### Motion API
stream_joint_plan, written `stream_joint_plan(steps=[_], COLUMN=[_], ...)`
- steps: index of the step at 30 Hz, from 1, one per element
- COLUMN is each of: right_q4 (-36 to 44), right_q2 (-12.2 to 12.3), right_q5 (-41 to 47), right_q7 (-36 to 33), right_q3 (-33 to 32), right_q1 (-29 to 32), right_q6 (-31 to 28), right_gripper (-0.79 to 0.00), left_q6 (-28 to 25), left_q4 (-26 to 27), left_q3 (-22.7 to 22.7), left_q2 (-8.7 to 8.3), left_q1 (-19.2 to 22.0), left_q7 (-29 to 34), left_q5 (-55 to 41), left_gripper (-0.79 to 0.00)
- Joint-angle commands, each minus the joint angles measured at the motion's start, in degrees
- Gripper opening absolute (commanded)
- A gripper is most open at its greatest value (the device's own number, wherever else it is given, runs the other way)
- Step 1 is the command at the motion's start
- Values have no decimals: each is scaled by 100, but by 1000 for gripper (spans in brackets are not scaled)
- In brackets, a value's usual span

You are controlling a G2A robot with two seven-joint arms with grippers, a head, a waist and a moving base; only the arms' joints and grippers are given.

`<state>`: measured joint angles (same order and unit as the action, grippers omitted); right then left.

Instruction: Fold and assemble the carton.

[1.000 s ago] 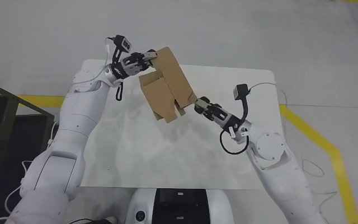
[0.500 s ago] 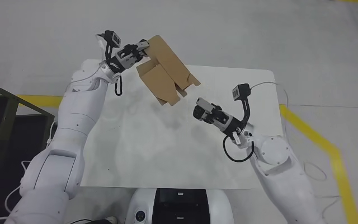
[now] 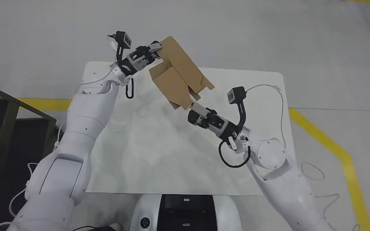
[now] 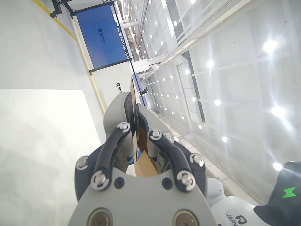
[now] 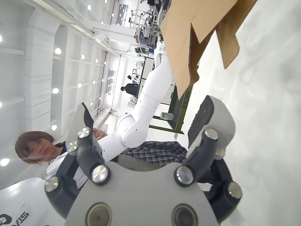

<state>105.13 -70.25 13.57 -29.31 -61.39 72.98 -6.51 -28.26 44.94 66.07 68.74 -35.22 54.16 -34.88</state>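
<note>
A partly open brown carton (image 3: 178, 76) hangs tilted in the air over the far part of the white table (image 3: 139, 156). My left gripper (image 3: 156, 52) is shut on its far upper edge; in the left wrist view the cardboard (image 4: 134, 109) is pinched thin between the two pads. My right gripper (image 3: 194, 114) stands open just below the carton's lower corner, apart from it. In the right wrist view the carton (image 5: 188, 24) hangs beyond my open right gripper (image 5: 145, 111), with its loose flaps pointing down toward the fingertips.
The table's far right corner (image 3: 276, 76) and near half are bare white surface. Yellow floor tape (image 3: 324, 136) runs to the right of the table. A dark rack (image 3: 11, 115) stands at the left edge.
The right gripper has let go of the carton's lower end, drawn back, then come in again under its lower corner. The left gripper has shifted the carton a little, still held in the air.
</note>
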Motion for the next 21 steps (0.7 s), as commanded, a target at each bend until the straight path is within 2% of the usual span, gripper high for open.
stream_joint_plan(steps=[1, 4, 9, 14, 17, 19, 21], right_q4=[-50, -73, -91, -170, -225, -258, -280], right_q2=[-12, -24, -51, -80, -94, -101, -108], right_q5=[-19, -39, -34, -141, -181, -203, -209], right_q7=[54, 89, 171, 223, 246, 261, 276], right_q3=[24, 41, 97, 190, 218, 227, 230], right_q1=[-35, -61, -107, -181, -207, -219, -227], right_q6=[-2, -7, -38, -46, -59, -62, -70], right_gripper=[-49, -65, -142, -166, -249, -366, -413], left_q6=[7, 17, 32, 45, 52, 57, 55], left_q4=[20, 49, 69, 127, 150, 162, 178], left_q3=[-2, -1, 3, 12, 29, 40, 54], left_q2=[8, 16, 30, 42, 46, 47, 49], left_q1=[-23, -55, -79, -91, -102, -111, -123], left_q7=[9, 13, -11, 6, 12, 12, 20], left_q5=[-3, 4, 33, 47, 47, 56, 53], left_gripper=[-785, -785, -785, -785, -785, -785, -785])
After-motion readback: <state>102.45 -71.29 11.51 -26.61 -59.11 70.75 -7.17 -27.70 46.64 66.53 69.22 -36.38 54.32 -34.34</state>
